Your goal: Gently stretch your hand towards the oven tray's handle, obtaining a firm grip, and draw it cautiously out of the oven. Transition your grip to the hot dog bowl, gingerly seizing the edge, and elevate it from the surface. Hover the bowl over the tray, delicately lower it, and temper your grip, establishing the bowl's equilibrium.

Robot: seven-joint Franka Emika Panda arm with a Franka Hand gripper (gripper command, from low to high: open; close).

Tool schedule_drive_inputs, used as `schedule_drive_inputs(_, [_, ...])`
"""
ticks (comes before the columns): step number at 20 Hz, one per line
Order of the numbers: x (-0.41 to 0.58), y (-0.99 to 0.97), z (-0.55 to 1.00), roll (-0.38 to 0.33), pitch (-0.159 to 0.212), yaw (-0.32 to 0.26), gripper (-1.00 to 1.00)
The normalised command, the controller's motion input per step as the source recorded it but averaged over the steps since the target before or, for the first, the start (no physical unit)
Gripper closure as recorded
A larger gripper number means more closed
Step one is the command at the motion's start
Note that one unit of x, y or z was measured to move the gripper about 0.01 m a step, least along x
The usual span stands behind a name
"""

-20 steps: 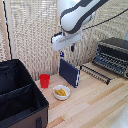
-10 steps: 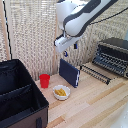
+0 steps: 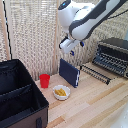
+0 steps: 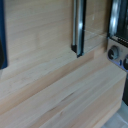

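**Robot arm hovering above the table, oven door already open, bowl not yet picked up**

The landmark is the hot dog bowl [image 3: 61, 92], a small white bowl of yellowish pieces sitting on the pale wooden table [image 3: 95, 107]. Going left to right in the exterior view: a big black fabric case [image 3: 19, 97] lies just to the left of the bowl. A small red cup [image 3: 45, 80] stands close behind the bowl, slightly left. A dark blue book [image 3: 69, 72] stands upright just behind the bowl, slightly right. The gripper [image 3: 69, 49] hangs in the air above the book, well clear of the bowl; it holds nothing visible, and its jaws are wide open. Further right of the bowl, the oven's open glass door juts forward from the oven [image 3: 113, 55], which stands well apart at the far right.

Likely risks: the descent to the bowl's rim passes near the upright book and the cup, so either could be knocked over. A shallow pinch on the rim could tip the bowl and spill the food. On thin bars, the bowl may rock when released.
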Motion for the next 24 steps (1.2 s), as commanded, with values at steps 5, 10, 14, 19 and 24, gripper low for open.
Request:
schedule_drive_inputs(5, [0.000, -0.51, 0.00, -0.304, -0.037, 0.056, -1.00])
schedule_drive_inputs(10, [0.000, -0.56, 0.00, -0.269, -0.015, 0.082, -1.00])
schedule_drive_inputs(14, [0.000, -0.56, 0.00, -0.254, -0.002, 0.096, -1.00])
schedule_drive_inputs(19, [0.000, -0.56, -0.06, -0.254, 0.000, 0.085, -1.00])
schedule_drive_inputs(24, [0.000, -0.49, -0.13, -0.227, -0.010, 0.058, -1.00])
